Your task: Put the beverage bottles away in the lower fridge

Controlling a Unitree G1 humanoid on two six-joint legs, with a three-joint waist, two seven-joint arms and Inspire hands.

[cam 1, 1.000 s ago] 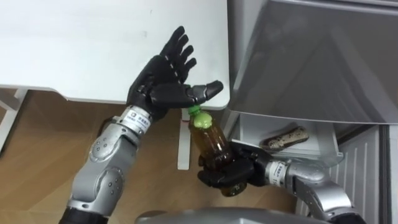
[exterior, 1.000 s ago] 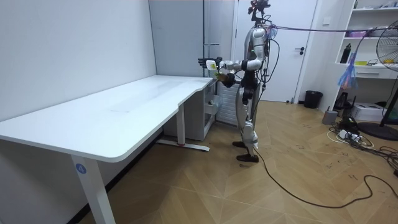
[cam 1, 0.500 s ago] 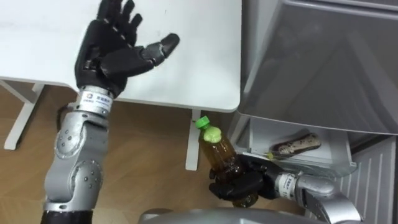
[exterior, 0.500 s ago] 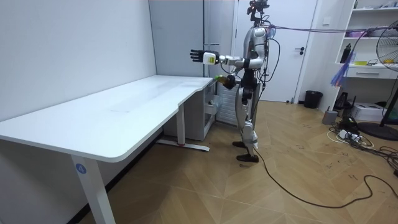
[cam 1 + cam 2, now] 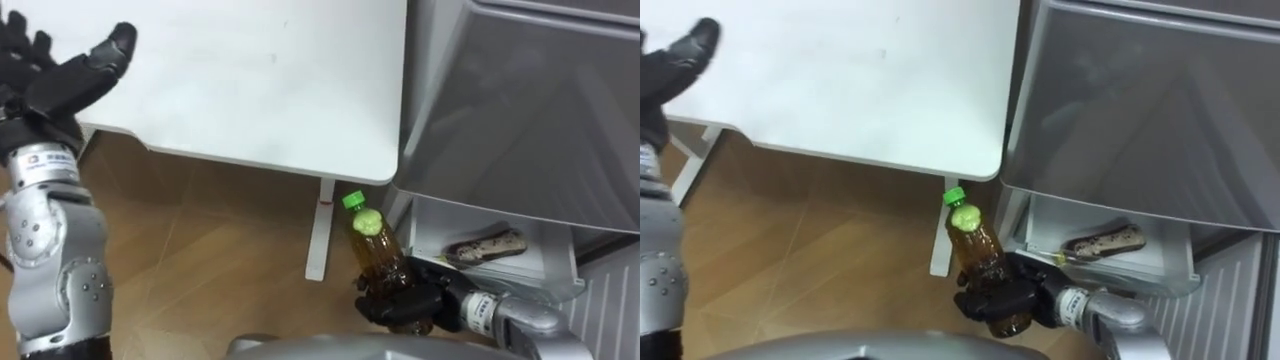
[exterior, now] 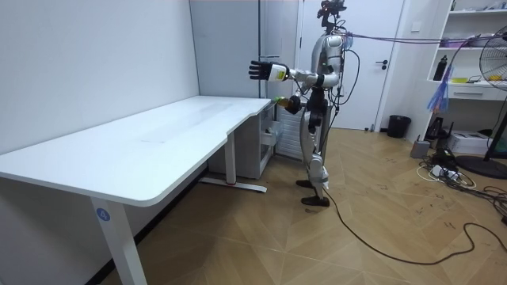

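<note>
A brown drink bottle with a green cap stands nearly upright below the table's corner, in front of the grey fridge. My right hand is shut round its lower half. My left hand is held up at the far left over the white table's edge, fingers spread, holding nothing. In the room view I stand to the right of the table's far end, facing the table and the fridge, with the left hand stretched out at shoulder height and the bottle lower, by my waist.
Under the fridge's grey upper part a white compartment stands open with a speckled packet lying in it. A white table leg rises just left of the bottle. Wooden floor lies below the table.
My left hand has drawn away from the bottle's cap, up and out to the left. The right hand still holds the bottle, a little lower and further right in the view.
</note>
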